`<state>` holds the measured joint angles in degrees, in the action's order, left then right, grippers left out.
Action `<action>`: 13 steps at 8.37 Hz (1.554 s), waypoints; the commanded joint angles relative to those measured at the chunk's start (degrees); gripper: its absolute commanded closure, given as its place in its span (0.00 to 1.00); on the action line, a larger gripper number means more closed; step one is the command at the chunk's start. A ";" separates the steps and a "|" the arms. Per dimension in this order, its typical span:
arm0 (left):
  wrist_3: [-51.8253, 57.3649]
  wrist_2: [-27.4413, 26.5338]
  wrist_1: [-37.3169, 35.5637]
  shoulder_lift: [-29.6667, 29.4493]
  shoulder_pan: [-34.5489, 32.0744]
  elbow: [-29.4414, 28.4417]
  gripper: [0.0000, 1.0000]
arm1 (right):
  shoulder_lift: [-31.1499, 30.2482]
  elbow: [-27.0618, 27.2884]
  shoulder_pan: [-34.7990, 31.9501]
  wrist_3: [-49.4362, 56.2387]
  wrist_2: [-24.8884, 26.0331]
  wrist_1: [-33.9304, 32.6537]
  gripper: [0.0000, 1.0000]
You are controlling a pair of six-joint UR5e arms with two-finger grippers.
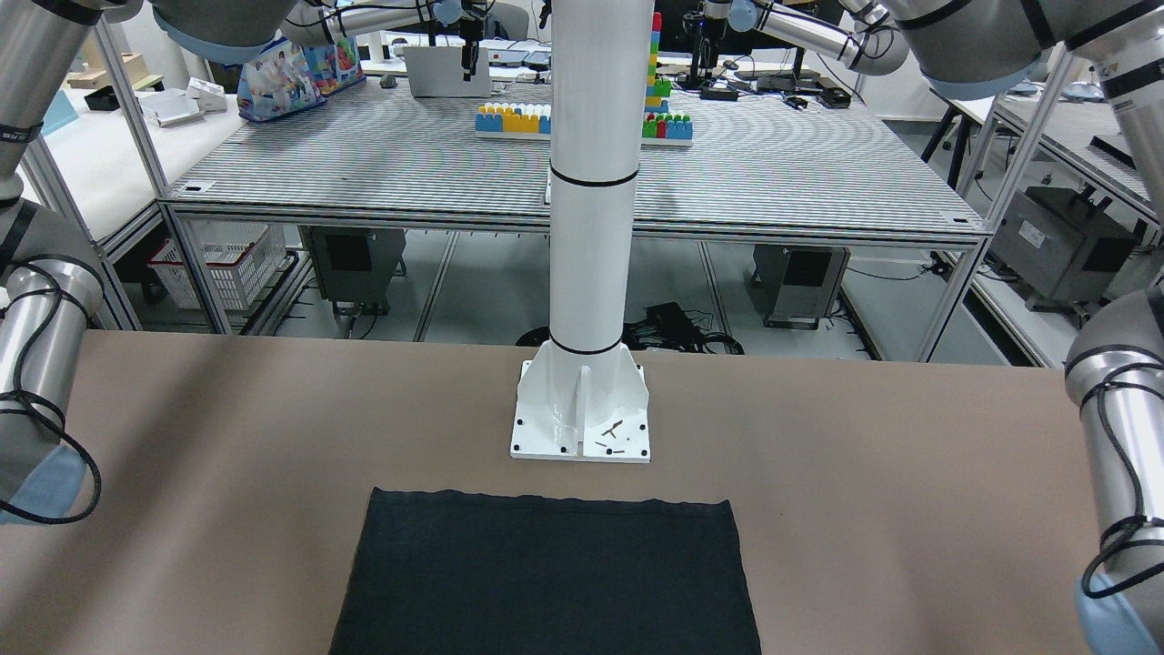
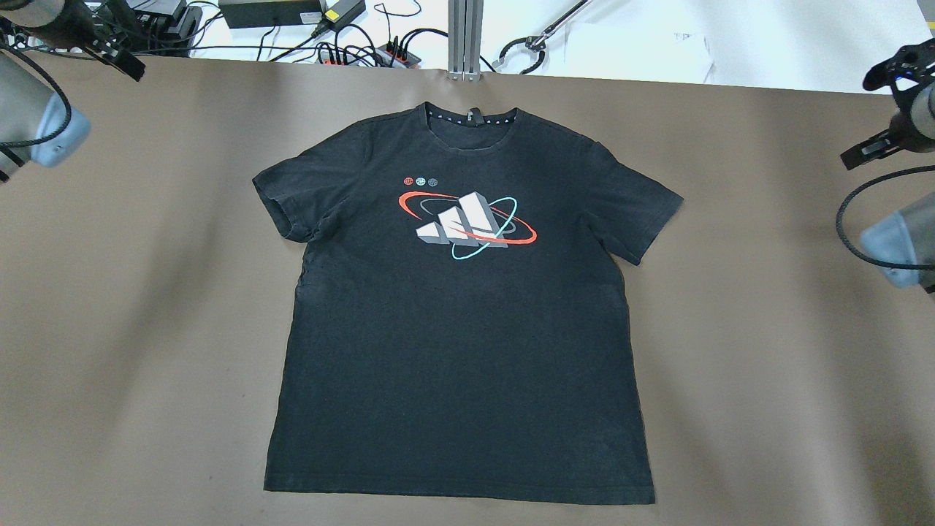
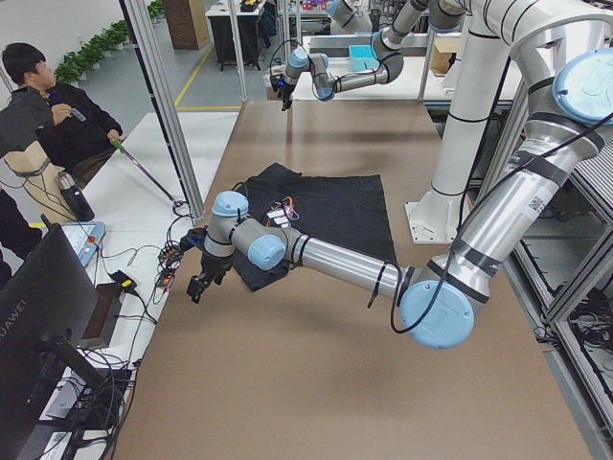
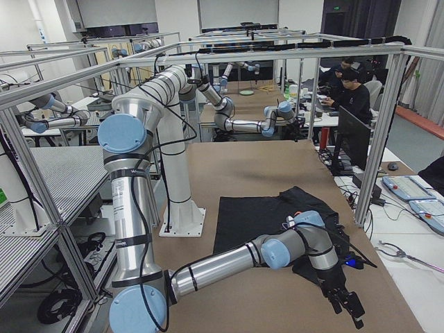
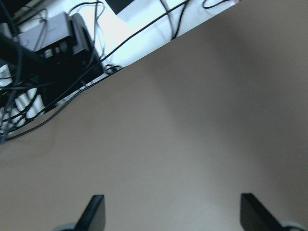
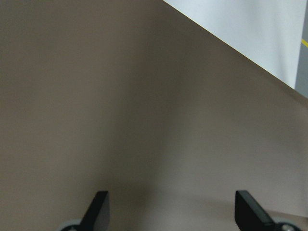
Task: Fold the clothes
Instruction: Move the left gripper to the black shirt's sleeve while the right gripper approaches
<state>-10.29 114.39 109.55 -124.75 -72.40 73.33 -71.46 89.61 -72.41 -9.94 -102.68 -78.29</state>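
Black tee spread flat mid-counter, both my grippers hanging out at the far corners

The T-shirt (image 2: 460, 329) lies face up on the counter (image 2: 146, 292), collar toward the far edge and hem by the white post (image 1: 587, 227). Its print (image 2: 467, 223) is three slanted pale bars ringed in red and teal; the neck tag is too small to read. A monitor (image 3: 38, 316) off my left end says HUAWEI. My left gripper (image 5: 173, 211) and right gripper (image 6: 171, 211) are spread wide over bare counter. Cables (image 2: 350, 44) lie past the far edge.
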 commanded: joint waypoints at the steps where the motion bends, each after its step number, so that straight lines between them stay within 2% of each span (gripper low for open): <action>1: -9.72 3.38 12.66 -3.21 6.47 -9.49 0.00 | 2.20 -6.18 5.25 -9.72 -3.65 9.79 0.07; 3: -11.50 6.10 17.25 -3.93 8.93 -13.90 0.00 | 2.20 -7.34 7.27 -12.64 -4.54 12.89 0.07; 4: -12.64 6.20 17.89 -4.01 10.16 -14.87 0.00 | 2.20 -7.43 8.59 -13.69 -4.46 14.29 0.07; 6: -13.43 10.74 18.59 -5.16 10.88 -16.99 0.00 | 2.20 -7.34 10.45 -16.68 -4.37 16.32 0.07; 10: -14.05 10.77 20.09 -5.24 13.07 -18.49 0.01 | 2.02 -7.34 10.98 -16.69 -3.84 16.50 0.06; 13: -14.93 10.77 20.96 -6.30 13.78 -20.42 0.42 | 2.02 -7.34 11.94 -16.69 -3.67 16.68 0.06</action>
<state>-24.93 125.15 129.80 -130.44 -58.86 54.15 -69.46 82.26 -61.20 -26.63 -106.54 -61.68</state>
